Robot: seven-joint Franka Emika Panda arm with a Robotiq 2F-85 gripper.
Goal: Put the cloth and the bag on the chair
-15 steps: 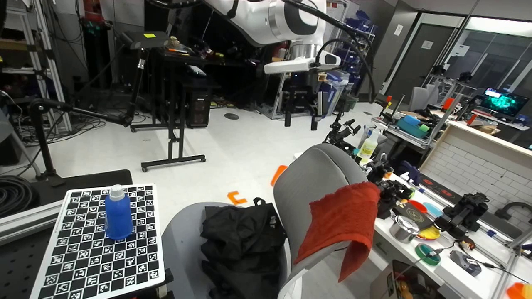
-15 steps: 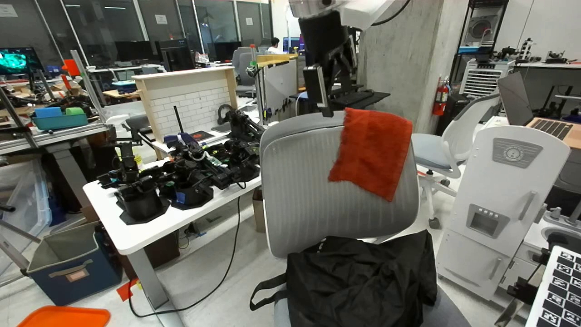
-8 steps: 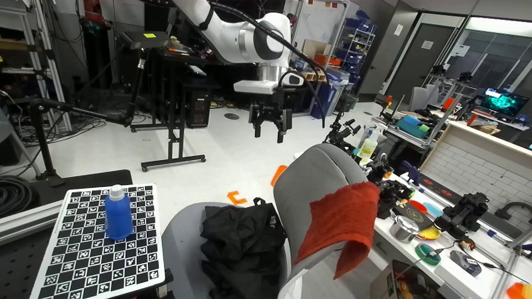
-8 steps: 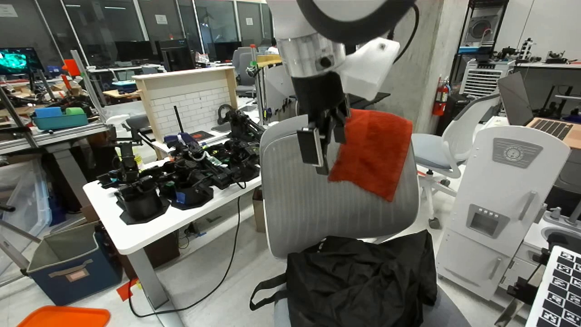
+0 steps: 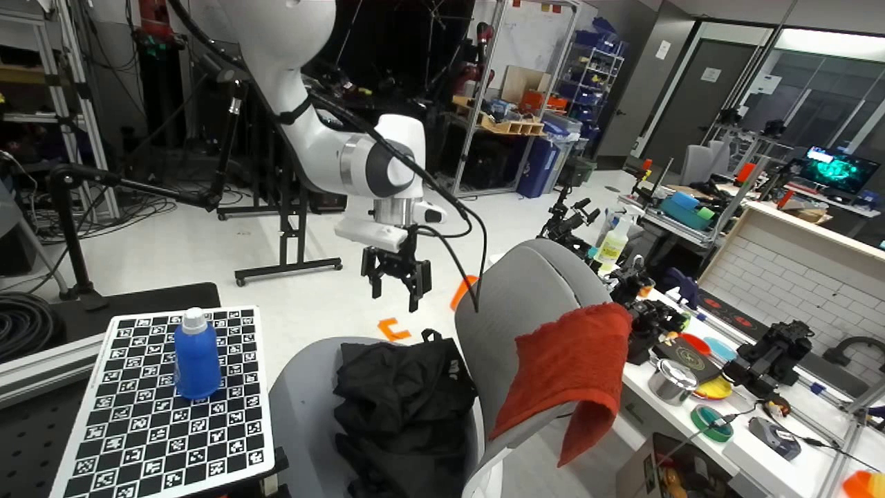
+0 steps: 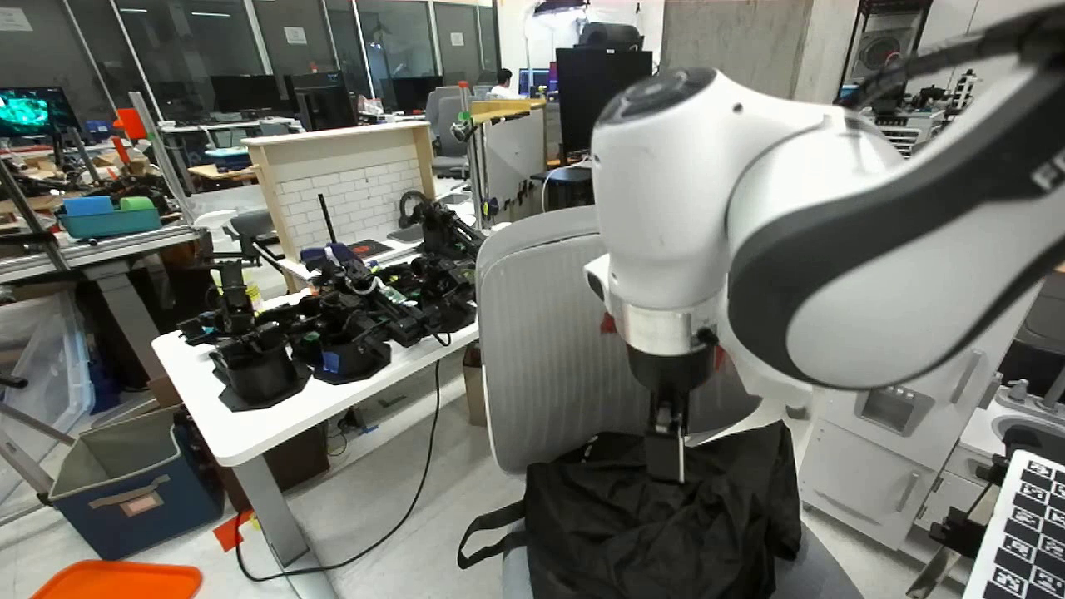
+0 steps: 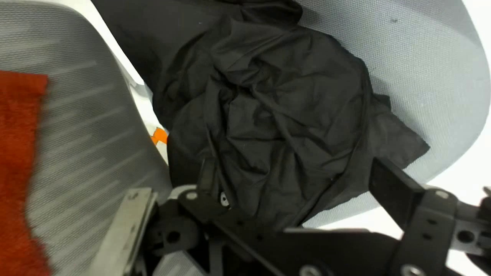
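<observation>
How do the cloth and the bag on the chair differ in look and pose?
Color: the cloth is red-orange; the bag is black.
Pose: the cloth hangs draped over the backrest; the bag lies crumpled on the seat.
Detail: the bag shows a strap; no strap shows on the cloth.
Both are soft fabric and rest on the same office chair.
</observation>
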